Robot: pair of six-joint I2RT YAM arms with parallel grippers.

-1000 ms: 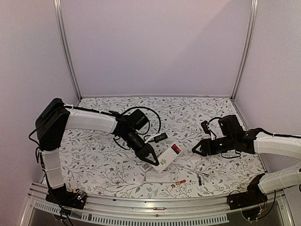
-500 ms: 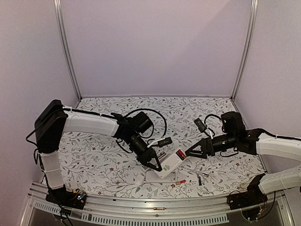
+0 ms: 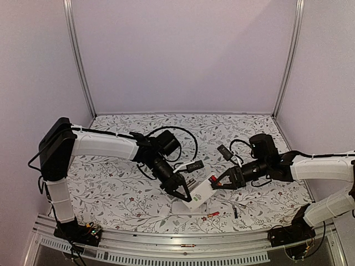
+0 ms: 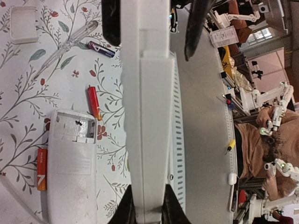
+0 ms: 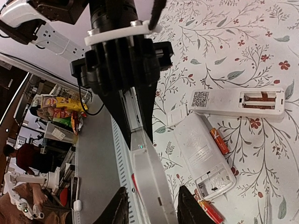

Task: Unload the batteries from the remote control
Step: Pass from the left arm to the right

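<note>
My left gripper [image 3: 184, 194] is shut on a white remote control [image 3: 198, 192] and holds it tilted above the table; in the left wrist view the remote [image 4: 145, 102] runs up between my fingers [image 4: 147, 201]. A red battery [image 3: 211, 180] shows in its raised end and also in the right wrist view [image 5: 136, 179]. My right gripper [image 3: 217, 184] is open, its fingers on either side of that end [image 5: 153, 190], not visibly touching it. Loose batteries lie on the table: a red one [image 4: 94, 102], an orange one [image 4: 42, 169] and a dark one [image 4: 100, 48].
A second white remote [image 4: 72, 163] with an empty compartment lies below the held one. A longer remote [image 5: 238, 102] with a QR label lies open nearby. A thin white stick [image 4: 65, 46] and a white cover [image 4: 23, 23] also lie on the patterned table. The table's front rail [image 3: 183, 244] is close.
My right gripper has moved left to the raised end of the held remote. My left gripper has shifted the remote slightly right and lower.
</note>
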